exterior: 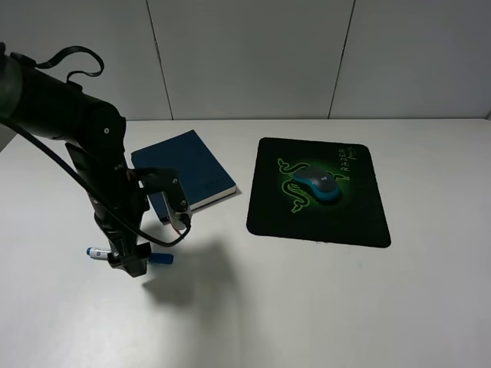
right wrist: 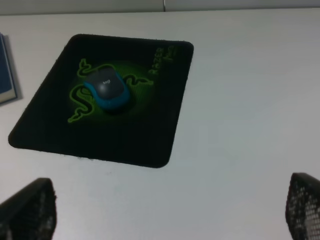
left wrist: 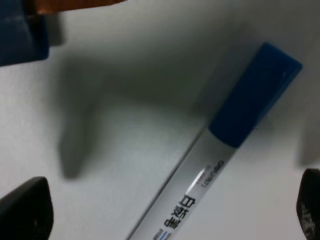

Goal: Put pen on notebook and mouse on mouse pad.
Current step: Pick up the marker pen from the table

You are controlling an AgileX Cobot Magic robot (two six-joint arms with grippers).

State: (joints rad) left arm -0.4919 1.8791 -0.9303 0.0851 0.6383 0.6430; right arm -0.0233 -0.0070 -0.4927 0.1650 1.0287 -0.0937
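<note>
The pen (exterior: 96, 251) lies on the white table, and its blue cap (exterior: 162, 258) sticks out to the right of my left gripper (exterior: 129, 264). That gripper points down over the pen's middle. In the left wrist view the pen (left wrist: 200, 180) lies between the open fingertips (left wrist: 25, 207), which do not touch it. The dark blue notebook (exterior: 184, 167) lies closed just behind the left arm. The mouse (exterior: 316, 186) sits on the black mouse pad (exterior: 337, 218). My right gripper (right wrist: 165, 212) hangs open and empty above the table, near the mouse pad (right wrist: 145, 125) and mouse (right wrist: 106, 90).
The left arm and its cable (exterior: 46, 157) rise along the left side of the table, beside the notebook. An orange ribbon (left wrist: 75, 5) of the notebook shows at the edge of the left wrist view. A grey panelled wall (exterior: 245, 54) stands behind the table.
</note>
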